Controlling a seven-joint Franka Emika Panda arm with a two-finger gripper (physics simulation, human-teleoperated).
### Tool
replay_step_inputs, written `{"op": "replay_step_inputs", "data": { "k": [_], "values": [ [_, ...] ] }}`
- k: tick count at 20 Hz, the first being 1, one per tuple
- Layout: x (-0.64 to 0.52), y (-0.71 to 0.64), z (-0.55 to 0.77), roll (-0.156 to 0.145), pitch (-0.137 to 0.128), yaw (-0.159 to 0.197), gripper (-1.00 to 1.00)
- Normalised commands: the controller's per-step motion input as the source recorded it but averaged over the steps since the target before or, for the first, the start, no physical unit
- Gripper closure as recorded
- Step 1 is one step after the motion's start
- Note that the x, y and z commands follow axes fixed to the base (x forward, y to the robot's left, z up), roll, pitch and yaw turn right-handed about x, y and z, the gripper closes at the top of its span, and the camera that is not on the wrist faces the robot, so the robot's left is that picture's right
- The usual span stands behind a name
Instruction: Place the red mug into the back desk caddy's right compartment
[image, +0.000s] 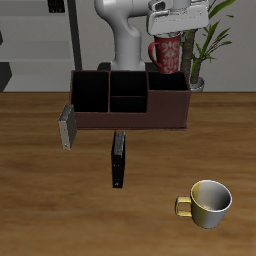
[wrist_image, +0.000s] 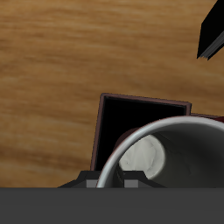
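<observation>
**Red mug held above the caddy's wide end**

The claw (image: 168, 36) pinches the red mug (image: 166, 54) by its upper part and holds it in the air, upright, with its red handle toward the robot's pale column. Its base hangs over the back desk caddy (image: 128, 112), at the end away from the grey panel (image: 68, 127), so it is above the right compartment (image: 168, 88) and not inside it.

In the wrist view the mug's pale rim (wrist_image: 166, 131) and grey inside fill much of the frame, and the black-lined compartment (wrist_image: 131, 114) lies directly beneath it. The fingers themselves are hard to make out there; only grey parts of the claw show at the frame's edge.

Beside that wide section the caddy has smaller black sections (image: 127, 90). Nearer the desk's front edge a thin black object (image: 118, 159) stands upright on its edge on the wooden desk (image: 40, 200), well apart from the caddy; what it is cannot be told. A yellow-and-cream mug (image: 207, 203) stands near the front edge, well clear of the claw. A potted plant (image: 208, 45) stands behind the caddy, near the held mug.

The mug's lower part hides some of the compartment's rear wall, and the wrist view cuts the mug off.
</observation>
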Motion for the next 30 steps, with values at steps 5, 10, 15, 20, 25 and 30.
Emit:
{"op": "replay_step_inputs", "data": {
  "k": [5,10,15,20,25,30],
  "values": [
    [0.0,0.01,-0.17,0.008,0.021,0.036,1.0],
    [0.03,0.03,-0.12,0.009,0.012,0.018,1.0],
    [0.04,0.1,-0.25,0.034,0.038,0.046,1.0],
    [0.01,0.04,-0.35,0.038,0.047,0.056,1.0],
    [-0.01,-0.06,-0.41,0.013,0.068,0.045,1.0],
    [-0.01,0.0,-0.3,0.017,0.049,0.02,1.0]
  ]
}}
